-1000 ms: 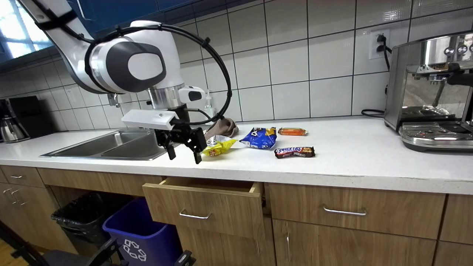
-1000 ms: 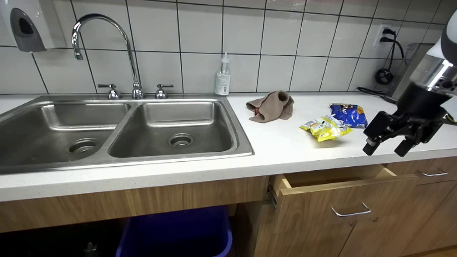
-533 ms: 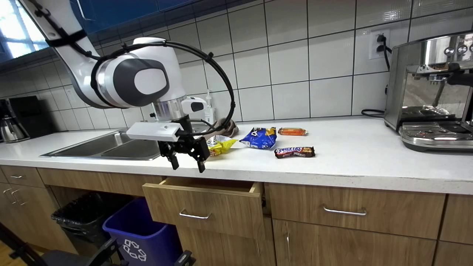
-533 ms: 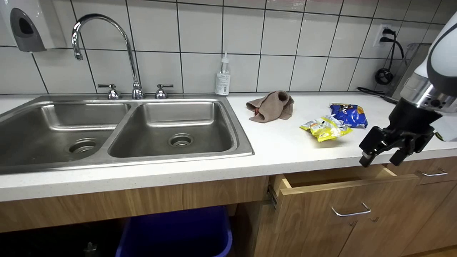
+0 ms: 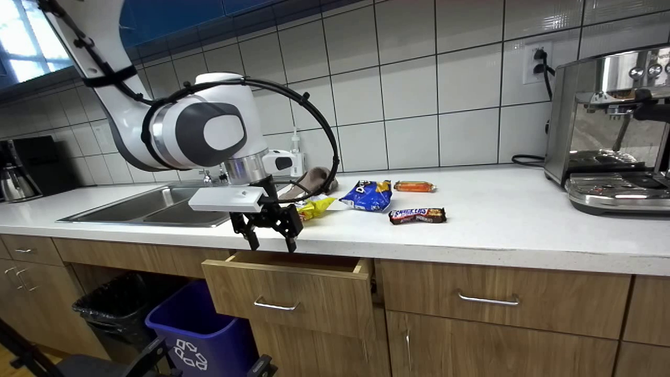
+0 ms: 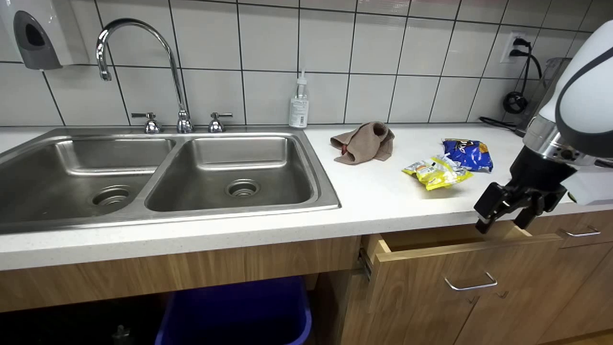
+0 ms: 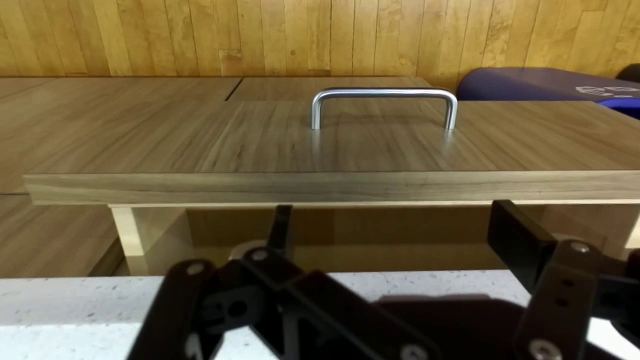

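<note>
Hovering nr a pulled-out wood drawer [image 5: 314, 293], Robotiq gripper [image 5: 273, 247] w/ jaws spread p wide, yellow snack bag [image 5: 315, 208] nearby on white countertop [image 5: 497, 209], blue Doritos bag [image 5: 367, 195] + Snickers bar [image 5: 417, 215] further off

The counter [image 5: 513, 220] bears snacks [image 5: 365, 198] and, probably, a towel [image 6: 365, 144].

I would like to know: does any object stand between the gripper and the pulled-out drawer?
Nothing visible stands between the gripper and the pulled-out drawer: the wrist view shows its opening between the spread jaws. The countertop edge only borders that opening.
</note>
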Tool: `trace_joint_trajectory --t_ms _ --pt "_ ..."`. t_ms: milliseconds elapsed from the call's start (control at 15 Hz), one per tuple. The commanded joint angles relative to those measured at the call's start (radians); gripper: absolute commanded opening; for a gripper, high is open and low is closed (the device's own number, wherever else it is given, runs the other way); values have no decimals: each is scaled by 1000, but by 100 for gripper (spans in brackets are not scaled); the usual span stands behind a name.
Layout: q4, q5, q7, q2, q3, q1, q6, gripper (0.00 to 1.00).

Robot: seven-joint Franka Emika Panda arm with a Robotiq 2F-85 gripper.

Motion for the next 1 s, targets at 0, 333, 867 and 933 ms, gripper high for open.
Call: trace_joint_trajectory --t_ms 0,333,867,933 --pt "52 -54 56 71 10 -13 28 100" --pt "116 -66 89 146 9 -7 31 100" --pt "191 -64 113 239 9 -2 24 100" --pt "198 -62 113 248 10 -3 25 100"
